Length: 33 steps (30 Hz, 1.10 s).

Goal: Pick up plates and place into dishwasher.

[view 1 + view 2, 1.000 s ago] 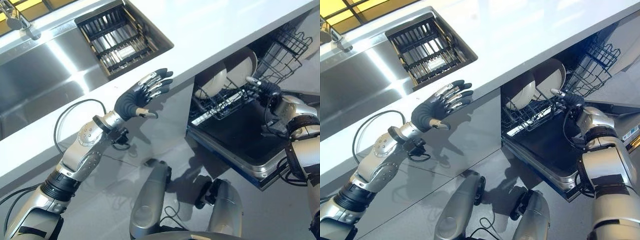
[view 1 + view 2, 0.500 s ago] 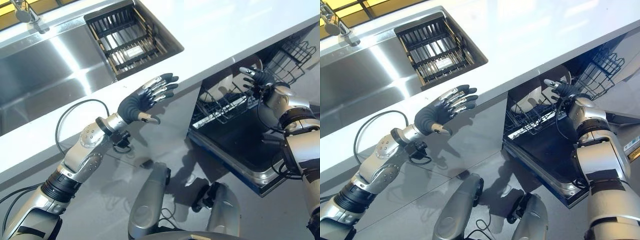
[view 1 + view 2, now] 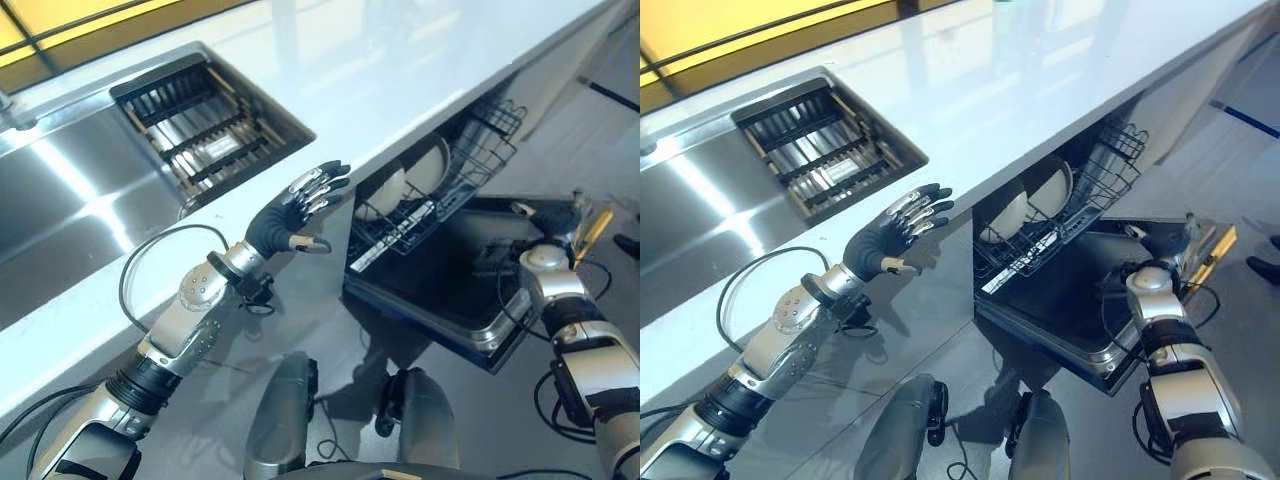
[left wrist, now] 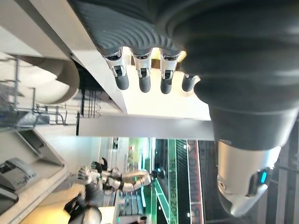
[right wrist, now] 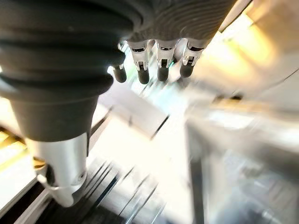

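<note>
Your left hand hangs with straight, spread fingers and holds nothing, its fingertips just below the front edge of the white surface. Beyond those fingertips and off to their right, two pale plates stand on edge in the wire rack of the dishwasher, whose door lies folded down. Your right hand is above the far corner of that open door, well apart from the plates and to their right; its fingers reach out straight and empty. Behind your left hand, a dark drain basket sits sunk in the steel sink.
</note>
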Motion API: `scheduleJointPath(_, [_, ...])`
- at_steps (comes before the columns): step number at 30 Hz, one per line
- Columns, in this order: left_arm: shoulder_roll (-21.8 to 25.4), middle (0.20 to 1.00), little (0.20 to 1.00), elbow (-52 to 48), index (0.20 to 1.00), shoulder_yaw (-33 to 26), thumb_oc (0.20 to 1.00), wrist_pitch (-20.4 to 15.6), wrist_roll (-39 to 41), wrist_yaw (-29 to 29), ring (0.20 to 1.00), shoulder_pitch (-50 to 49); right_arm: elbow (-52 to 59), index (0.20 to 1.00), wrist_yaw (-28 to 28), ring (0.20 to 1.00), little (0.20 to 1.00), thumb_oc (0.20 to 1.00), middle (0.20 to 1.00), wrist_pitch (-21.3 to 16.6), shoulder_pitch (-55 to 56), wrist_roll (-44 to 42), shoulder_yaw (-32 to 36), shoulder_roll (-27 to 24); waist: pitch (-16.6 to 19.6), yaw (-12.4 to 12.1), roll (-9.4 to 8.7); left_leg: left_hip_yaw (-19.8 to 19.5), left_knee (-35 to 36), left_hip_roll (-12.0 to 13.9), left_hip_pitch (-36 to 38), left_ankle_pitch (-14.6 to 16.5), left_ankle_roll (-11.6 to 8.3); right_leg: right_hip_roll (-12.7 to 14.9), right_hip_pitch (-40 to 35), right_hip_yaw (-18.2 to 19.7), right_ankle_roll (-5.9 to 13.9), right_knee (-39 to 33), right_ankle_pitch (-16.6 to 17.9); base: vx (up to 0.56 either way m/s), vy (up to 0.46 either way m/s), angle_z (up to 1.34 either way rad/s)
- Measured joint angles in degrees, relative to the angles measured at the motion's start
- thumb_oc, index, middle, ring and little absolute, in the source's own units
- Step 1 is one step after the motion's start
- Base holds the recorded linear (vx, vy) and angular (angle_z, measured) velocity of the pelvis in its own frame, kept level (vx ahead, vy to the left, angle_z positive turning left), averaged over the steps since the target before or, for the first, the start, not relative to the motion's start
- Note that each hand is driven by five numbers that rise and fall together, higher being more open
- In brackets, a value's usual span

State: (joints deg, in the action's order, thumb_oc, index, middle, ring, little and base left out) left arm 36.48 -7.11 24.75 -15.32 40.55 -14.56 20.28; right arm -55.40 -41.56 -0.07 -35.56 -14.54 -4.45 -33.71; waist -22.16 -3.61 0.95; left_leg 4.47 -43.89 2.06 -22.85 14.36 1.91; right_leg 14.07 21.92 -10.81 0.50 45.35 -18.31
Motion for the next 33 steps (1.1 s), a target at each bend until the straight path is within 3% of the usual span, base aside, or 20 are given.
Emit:
scheduleJointPath(5, [-0.39,1.000,1.000,0.61,1.000,0.07,1.000,-0.55,-0.59,1.22,1.000,-0.50,-6.19,1.000,-0.33,1.000,1.000,1.000,1.000,-0.90,5.65,-2.92,3.88,2.04,-0.05,1.45,-0.16,1.19,-0.35,0.23,2.32,1.62,-0.08,-0.15,-1.65,1.20,1.30,-0.35,1.73,0.03,0.027,-0.13])
scheduleJointPath(11, [-0.49,1.000,1.000,0.72,1.000,1.08,1.000,-0.69,-0.54,2.62,1.000,-0.48,-18.56,1.000,10.88,1.000,1.000,1.000,1.000,1.22,7.79,-15.11,4.28,3.20,-0.11,1.33,-0.06,0.82,-2.21,0.70,2.07,3.10,-0.74,-0.51,-1.42,1.14,1.58,1.34,1.22,-0.01,-0.020,-0.01])
scheduleJointPath(18, [-0.49,1.000,1.000,0.19,1.000,1.56,1.000,0.01,-0.55,4.05,1.000,-0.03,-22.87,1.000,18.73,1.000,1.000,1.000,1.000,4.65,7.06,-29.77,5.86,3.63,-0.99,0.97,1.61,-0.36,-6.99,-0.21,-1.77,4.74,-0.53,0.42,1.62,0.84,1.47,6.25,-0.88,-0.04,-0.033,0.08])
scheduleJointPath(21, [-0.33,1.000,1.000,-0.08,1.000,1.20,1.000,0.39,-0.43,4.20,1.000,0.23,-23.77,1.000,27.29,1.000,1.000,1.000,1.000,4.24,7.00,-37.26,6.38,1.73,-1.25,1.34,2.10,-0.68,-9.20,-0.80,-3.97,5.25,-0.63,1.42,4.02,1.01,1.57,9.10,-1.68,-0.13,-0.033,0.07])
scheduleJointPath(27, [0.16,1.000,1.000,0.02,1.000,-0.28,1.000,2.54,-0.12,1.46,1.000,0.31,-22.94,1.000,53.95,1.000,1.000,1.000,1.000,3.74,6.48,-49.80,3.55,-1.34,-3.13,1.21,3.95,-2.97,-10.40,-1.89,-8.18,4.85,-0.77,1.57,7.93,0.92,1.05,10.95,-1.48,-0.08,-0.055,-0.02])
scheduleJointPath(33, [0.91,1.000,1.000,0.14,1.000,-5.99,1.000,3.75,2.07,-2.71,1.000,0.11,-18.76,1.000,62.89,1.000,1.000,1.000,1.000,5.15,6.24,-51.48,-1.24,-2.31,-4.44,0.57,3.65,-4.71,-9.97,-1.76,-9.02,4.73,-1.00,1.27,8.67,-1.38,-0.75,10.87,-1.27,-0.01,-0.035,-0.06])
